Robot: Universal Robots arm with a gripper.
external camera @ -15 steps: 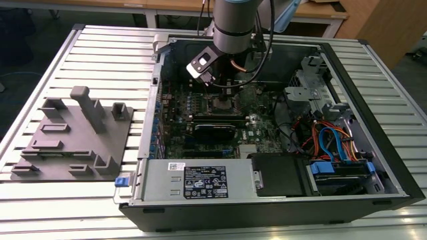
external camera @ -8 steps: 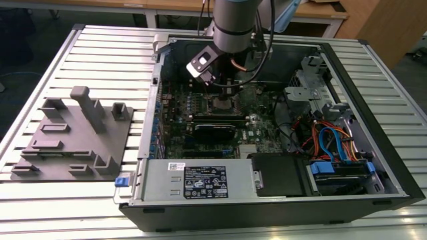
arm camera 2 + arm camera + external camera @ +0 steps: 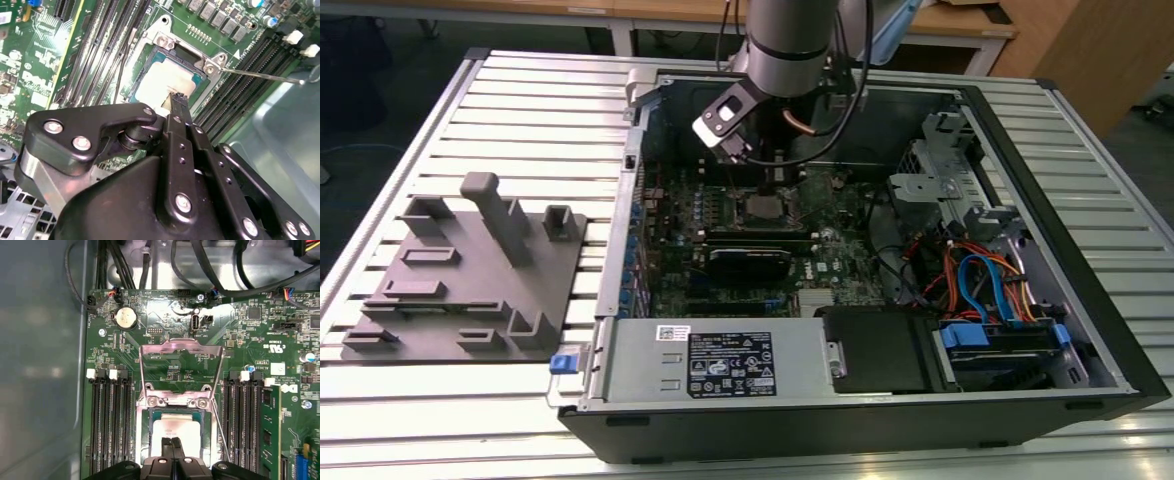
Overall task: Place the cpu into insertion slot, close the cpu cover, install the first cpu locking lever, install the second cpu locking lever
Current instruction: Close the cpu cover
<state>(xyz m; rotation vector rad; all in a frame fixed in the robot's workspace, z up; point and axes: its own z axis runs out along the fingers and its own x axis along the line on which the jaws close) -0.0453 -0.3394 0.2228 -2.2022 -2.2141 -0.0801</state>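
The cpu [image 3: 175, 426] lies flat in the insertion slot [image 3: 142, 436] on the motherboard [image 3: 165, 325], with its silver top exposed. The cpu cover [image 3: 180, 346] is swung open, away from the slot, and a thin wire lever [image 3: 260, 75] angles out unlatched over the memory slots [image 3: 107, 420]. The gripper [image 3: 172, 441] is positioned over the cpu with its jaws closed together and nothing between them; contact with the chip cannot be determined.

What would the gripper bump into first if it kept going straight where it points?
The cpu, lying in the insertion slot. The gripper points at its silver top, maybe touching it; depth is unclear.
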